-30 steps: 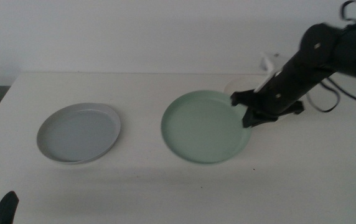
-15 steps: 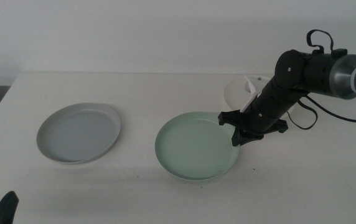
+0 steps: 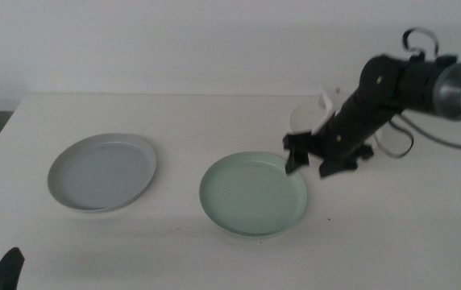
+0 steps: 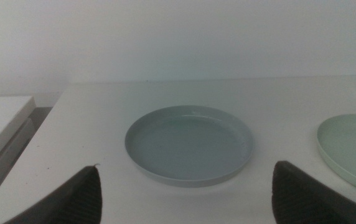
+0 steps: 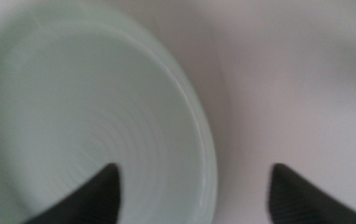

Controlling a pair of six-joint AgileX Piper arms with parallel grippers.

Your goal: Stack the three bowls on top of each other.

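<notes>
Middle camera looks forward and down across the whole counter (image 3: 174,250). Left wrist camera sits low at the near left corner, sharing the grey-blue bowl (image 4: 189,145). Right wrist camera hangs close over the mint bowl (image 5: 84,124).

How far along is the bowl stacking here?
Nothing is stacked yet. The green bowl lies flat on the table, apart from the grey bowl. The right hand, open, is at its rim. The white bowl sits behind the arm. The left hand waits.
</notes>
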